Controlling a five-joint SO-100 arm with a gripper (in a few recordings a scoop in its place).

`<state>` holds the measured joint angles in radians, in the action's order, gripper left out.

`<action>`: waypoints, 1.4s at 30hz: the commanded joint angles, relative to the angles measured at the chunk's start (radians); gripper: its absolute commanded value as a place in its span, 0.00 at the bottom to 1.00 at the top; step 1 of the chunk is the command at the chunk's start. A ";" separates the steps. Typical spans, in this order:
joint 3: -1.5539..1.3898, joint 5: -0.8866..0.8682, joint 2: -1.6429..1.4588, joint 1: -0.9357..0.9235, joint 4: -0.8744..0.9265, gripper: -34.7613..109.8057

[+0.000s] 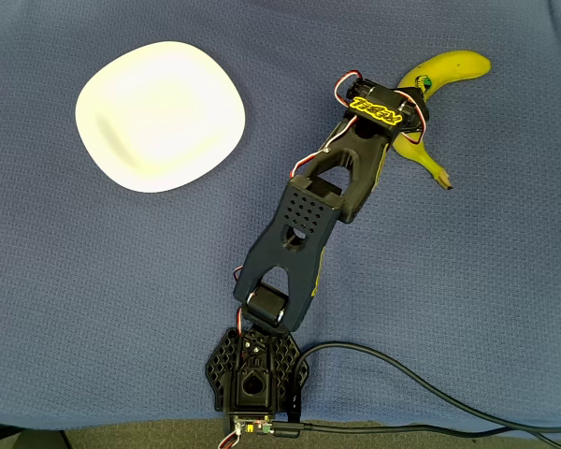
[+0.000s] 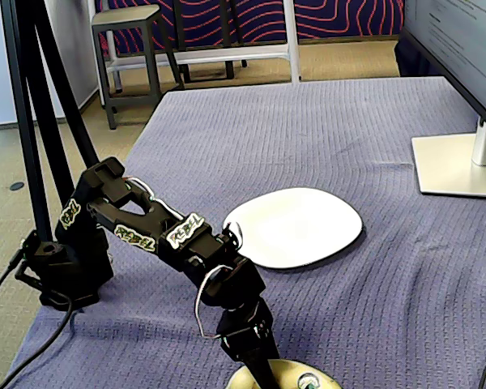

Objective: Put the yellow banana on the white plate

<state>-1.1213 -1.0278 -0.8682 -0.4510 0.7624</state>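
The yellow banana (image 1: pixel 453 67) lies on the blue cloth at the upper right of the overhead view, its brown stem tip pointing down and to the right. My gripper (image 1: pixel 404 117) is right over the banana's middle, and the black wrist hides the fingers there. In the fixed view the gripper (image 2: pixel 259 365) reaches down onto the banana (image 2: pixel 296 378) at the bottom edge, where its small green sticker shows. The jaws are closed on the banana. The white plate (image 1: pixel 159 112) sits apart at the upper left with nothing on it, and it lies beyond the arm in the fixed view (image 2: pixel 296 227).
The arm's base (image 1: pixel 254 374) stands at the near table edge with a black cable (image 1: pixel 402 374) trailing right. A monitor stand (image 2: pixel 458 162) occupies the far right of the cloth. A black tripod leg (image 2: pixel 40 121) rises beside the base.
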 commanded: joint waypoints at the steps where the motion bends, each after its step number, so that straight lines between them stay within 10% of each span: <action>1: 0.020 0.011 -0.046 -0.028 0.018 0.24; 42: 0.156 0.183 -0.486 0.247 0.448 0.24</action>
<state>-1.0308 -0.9189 -1.1628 -0.2485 1.2011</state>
